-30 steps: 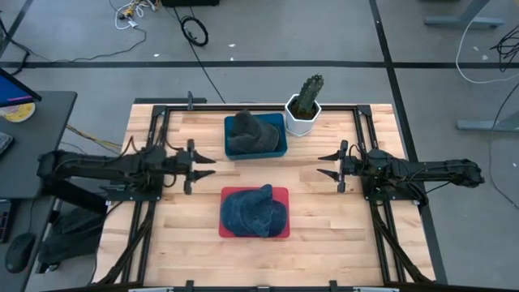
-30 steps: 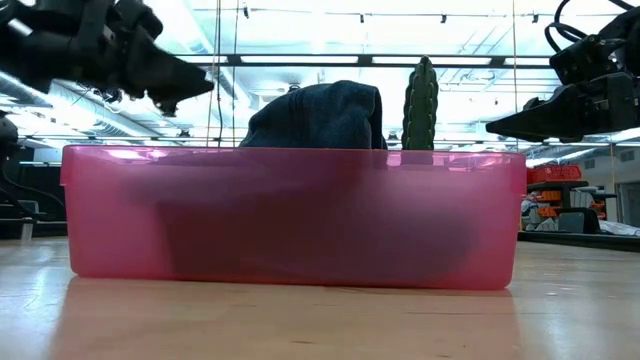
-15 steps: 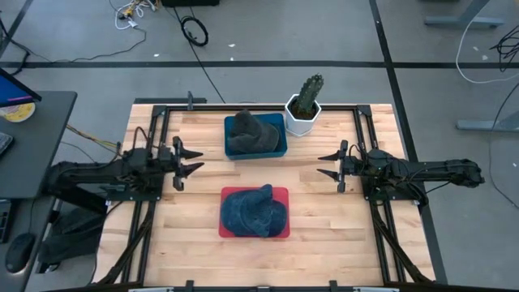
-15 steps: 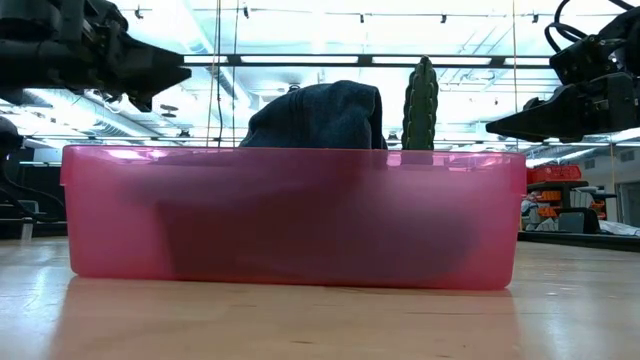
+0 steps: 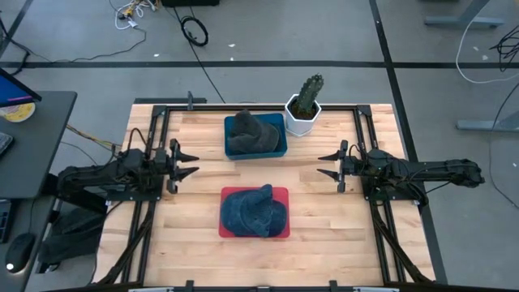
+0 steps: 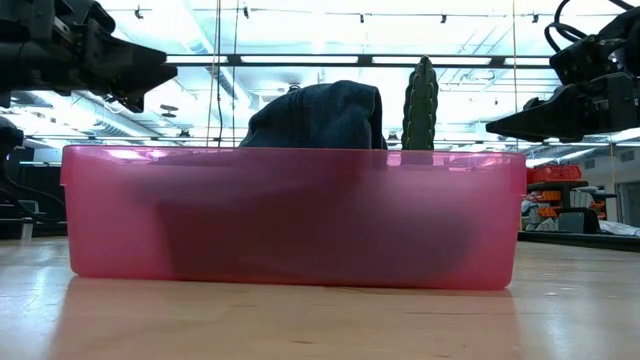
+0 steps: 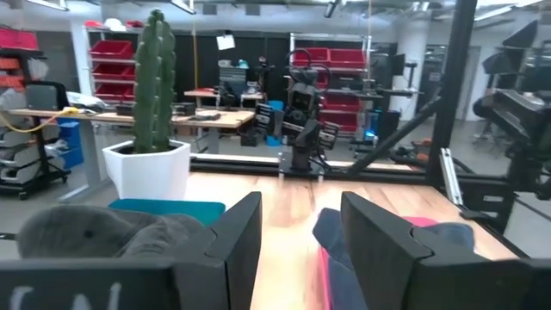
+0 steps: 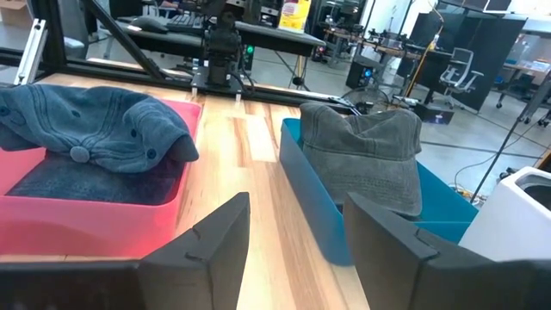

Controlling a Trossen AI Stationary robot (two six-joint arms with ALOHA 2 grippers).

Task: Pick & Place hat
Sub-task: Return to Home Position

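Note:
A blue denim hat (image 5: 254, 210) lies in a red bin (image 5: 280, 195) near the table's middle front; the hat also shows in the low view (image 6: 318, 116) and the right wrist view (image 8: 90, 127). A grey hat (image 5: 247, 133) lies in a blue bin (image 5: 280, 136) farther back. My left gripper (image 5: 192, 162) is open and empty, left of both bins. My right gripper (image 5: 322, 165) is open and empty, right of them.
A cactus in a white pot (image 5: 303, 108) stands at the back, right of the blue bin. Black frame rails (image 5: 154, 130) run along the table's left and right sides. Bare wood lies between the grippers and the bins.
My left gripper has drawn back toward the table's left edge, away from the bins, staying open and empty. The hats and bins have stayed where they were.

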